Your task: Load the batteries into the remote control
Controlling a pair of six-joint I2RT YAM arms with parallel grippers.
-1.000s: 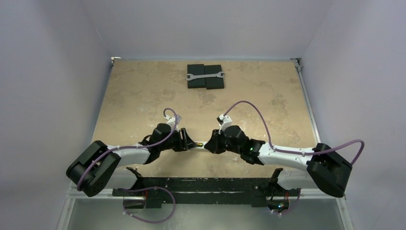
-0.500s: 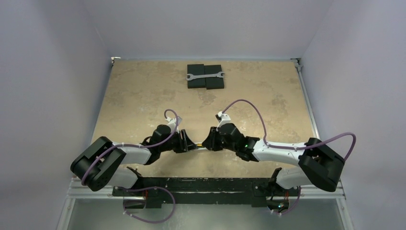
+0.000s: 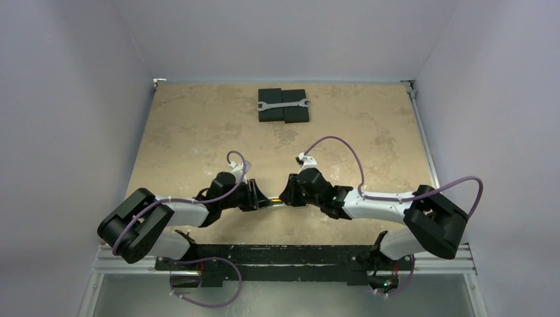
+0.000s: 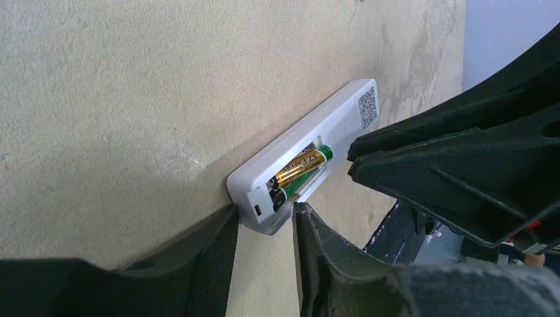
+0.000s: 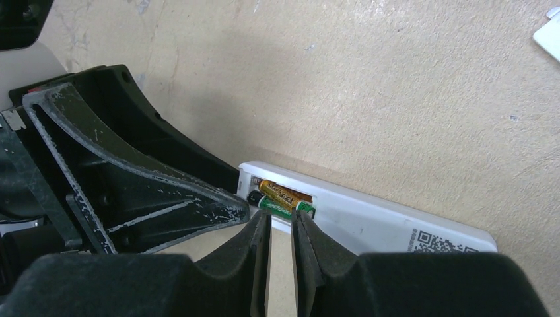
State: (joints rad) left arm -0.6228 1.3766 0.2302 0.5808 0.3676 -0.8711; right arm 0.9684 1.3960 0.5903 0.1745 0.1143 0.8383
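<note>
White remote control (image 4: 330, 125) lies back-up on the tan bench (image 3: 198, 132), near the front edge at centre, betw. the two arms. Its battery bay is open w/ both cells inside, side by side: gold battery (image 4: 300, 166) and green battery (image 4: 290, 187). L arm (image 3: 185, 211) reaches in from the left. L jaws are clamped on the remote's bay end, one finger against the short end, the other against a long side. R arm (image 3: 376, 206) reaches in from the right. R jaws are almost together, only a thin slit betw. them, holding nothing. Their tips sit just beside the green battery; contact can't be told. A small white flat piece (image 5: 551, 33) lies apart from the remote. At the bench's far end a wrench (image 3: 282, 104) rests on black blocks (image 3: 282, 116).
</note>
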